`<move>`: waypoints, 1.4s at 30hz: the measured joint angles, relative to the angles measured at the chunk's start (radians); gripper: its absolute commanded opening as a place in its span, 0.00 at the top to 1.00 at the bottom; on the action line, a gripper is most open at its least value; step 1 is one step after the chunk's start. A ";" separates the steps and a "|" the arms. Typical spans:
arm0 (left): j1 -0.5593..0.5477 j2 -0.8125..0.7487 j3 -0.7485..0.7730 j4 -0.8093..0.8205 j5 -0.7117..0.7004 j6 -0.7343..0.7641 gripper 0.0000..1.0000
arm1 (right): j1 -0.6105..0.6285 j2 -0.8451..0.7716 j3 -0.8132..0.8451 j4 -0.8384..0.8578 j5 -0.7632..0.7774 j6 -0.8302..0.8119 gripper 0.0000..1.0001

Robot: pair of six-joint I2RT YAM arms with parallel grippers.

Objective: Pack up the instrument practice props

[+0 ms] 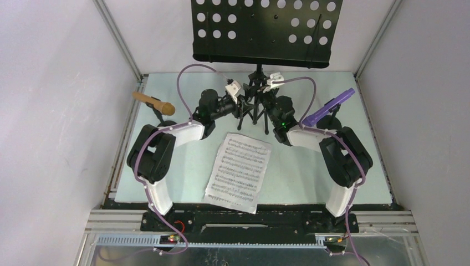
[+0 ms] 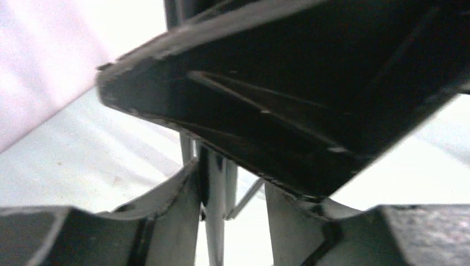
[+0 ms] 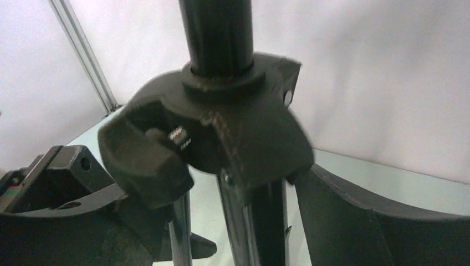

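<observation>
Two grippers, one target: the left gripper [image 2: 231,194] and the right gripper [image 3: 221,221] flank the foot of the music stand [image 1: 256,105], so neither arm is the nearer.
Left state: fingers partway apart, astride the thin tripod legs [image 2: 216,221], with a sliver of daylight beside them; nothing looks clamped.
Right state: spread wide around the legs, just under the leg hub [image 3: 244,133] and its clamp knob [image 3: 147,160]; gripping nothing that I can make out.
Long axis: the post [image 3: 219,33] runs straight up between the two grippers, with the perforated rack [image 1: 266,30] overhead at the back of the table [image 1: 294,177].
Next move, my guess: loosening or folding the legs, which depends on that upright post sitting centred between the fingers.
Sheet music [image 1: 239,172]: flat on the table, nearer the arm bases.
Microphones: the tan microphone [image 1: 154,103] is off to the left and the purple microphone [image 1: 327,110] off to the right, both angled up and well apart from the grippers.
</observation>
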 measured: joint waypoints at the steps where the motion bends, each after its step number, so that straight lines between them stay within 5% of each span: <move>1: -0.002 0.000 -0.006 0.000 0.000 0.001 0.46 | 0.001 0.014 0.007 0.003 0.002 -0.006 0.23; 13: -0.009 -0.021 -0.055 0.033 -0.009 0.006 0.33 | 0.017 0.061 0.021 0.055 0.023 -0.042 1.00; 30: -0.010 -0.076 -0.194 0.120 -0.084 -0.040 0.28 | 0.026 -0.016 0.021 -0.107 0.001 -0.104 1.00; 42: -0.012 -0.516 -0.458 0.271 -0.159 -0.188 0.30 | 0.025 -0.071 0.021 -0.222 -0.010 -0.202 1.00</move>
